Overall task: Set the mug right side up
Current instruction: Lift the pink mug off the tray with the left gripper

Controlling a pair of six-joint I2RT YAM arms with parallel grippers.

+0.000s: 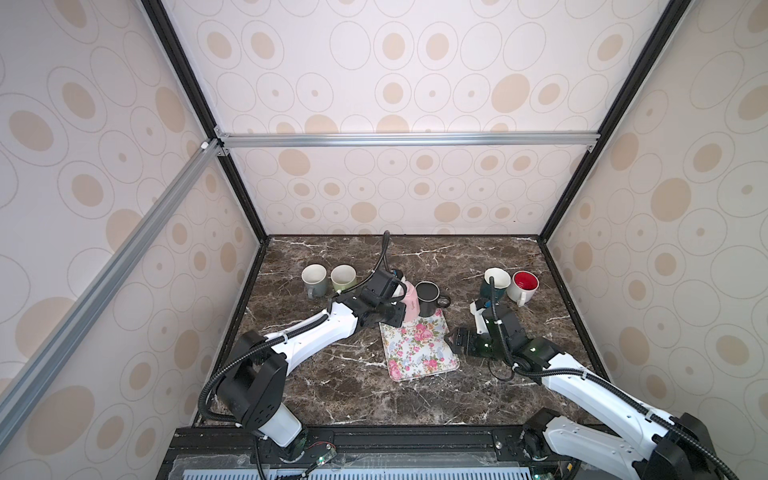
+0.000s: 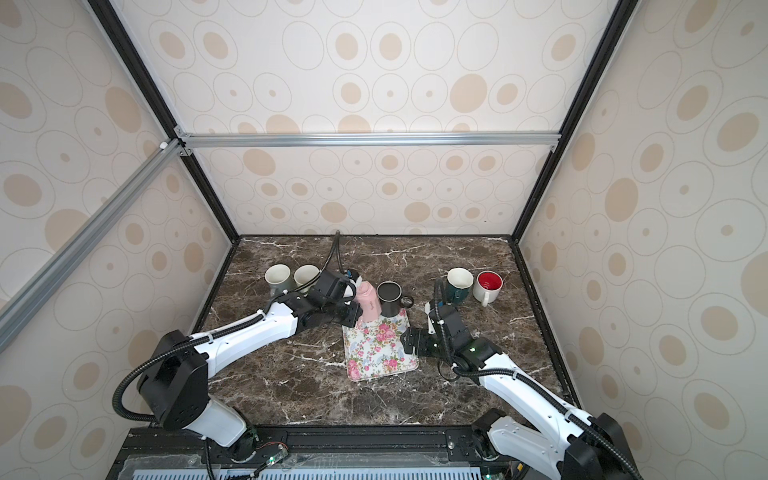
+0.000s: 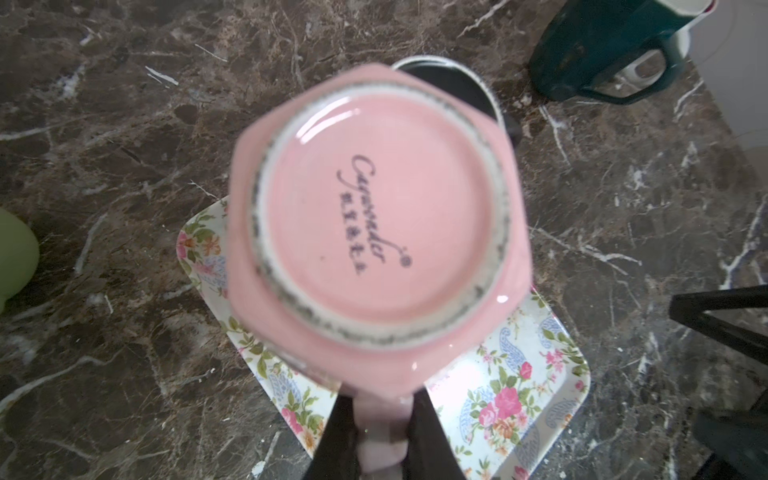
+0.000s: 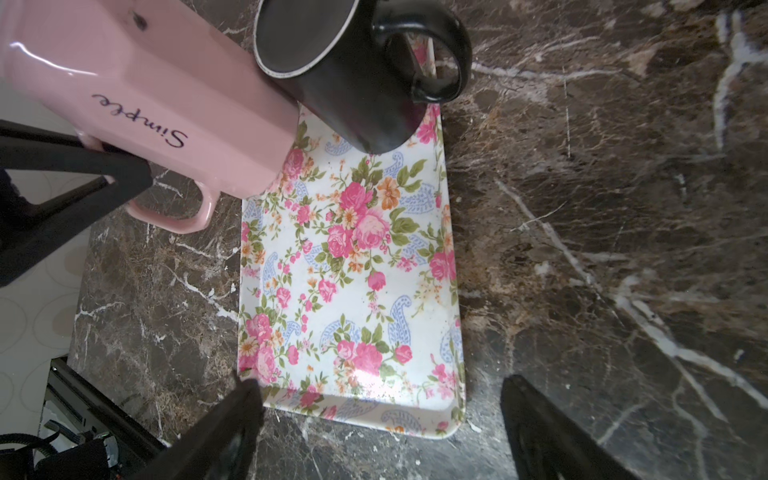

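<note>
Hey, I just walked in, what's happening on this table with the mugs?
The left tool grips the pink mug by its handle, base up and tilted, over the far corner of the floral tray, right next to an upright black mug. The right tool hangs open beside the tray, holding nothing. The pink mug is not yet right side up.

You could read "Simple" in dark cursive on the side of the pink mug [image 4: 166, 124]. Its base [image 3: 374, 216] carried a cursive brand word beginning "Car", a ® sign after it, and a row of small characters too blurred to read.
</note>
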